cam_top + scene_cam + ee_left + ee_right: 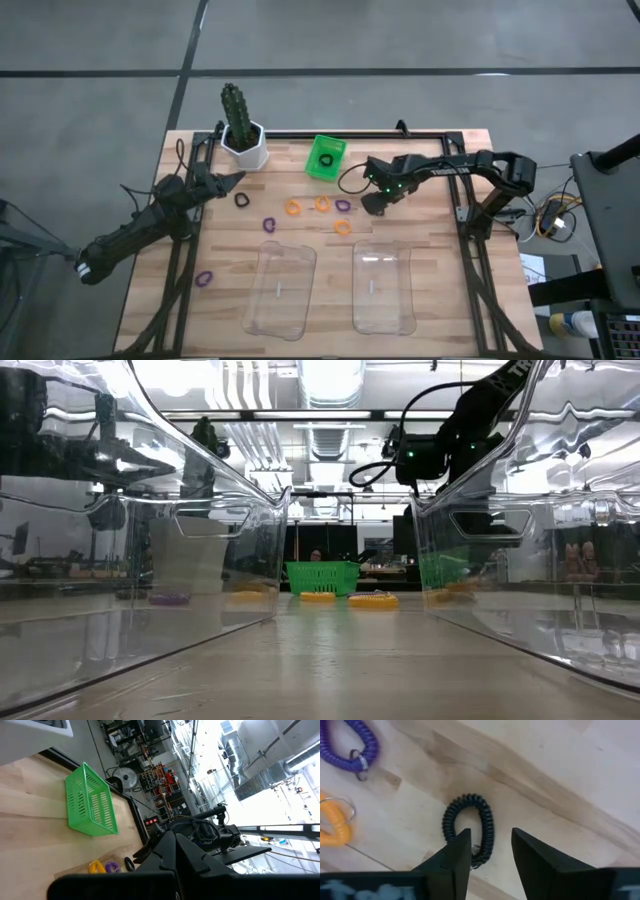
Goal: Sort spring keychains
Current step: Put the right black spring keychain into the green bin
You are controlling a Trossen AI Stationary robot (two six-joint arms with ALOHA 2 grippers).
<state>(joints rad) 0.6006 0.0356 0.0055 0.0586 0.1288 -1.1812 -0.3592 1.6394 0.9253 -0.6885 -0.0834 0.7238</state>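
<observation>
1. Right now a black keychain (468, 831) lies flat on the wooden table (440, 300), near purple (350, 747) and orange (332, 825) ones.
2. Over it, the right gripper (491, 851) hangs partly open, empty, fingers astride the coil's one side.
3. Best descend squarely, pinch the coil wall; contact looks near, probably not made.
4. Left gripper (236, 179) waits shut by the cactus (238, 112).

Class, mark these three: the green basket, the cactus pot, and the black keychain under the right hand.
green basket (326, 157): high view, its bright floor.
cactus pot (247, 147): high view, white rim.
black keychain (487, 822): right wrist view, coil's side.
</observation>
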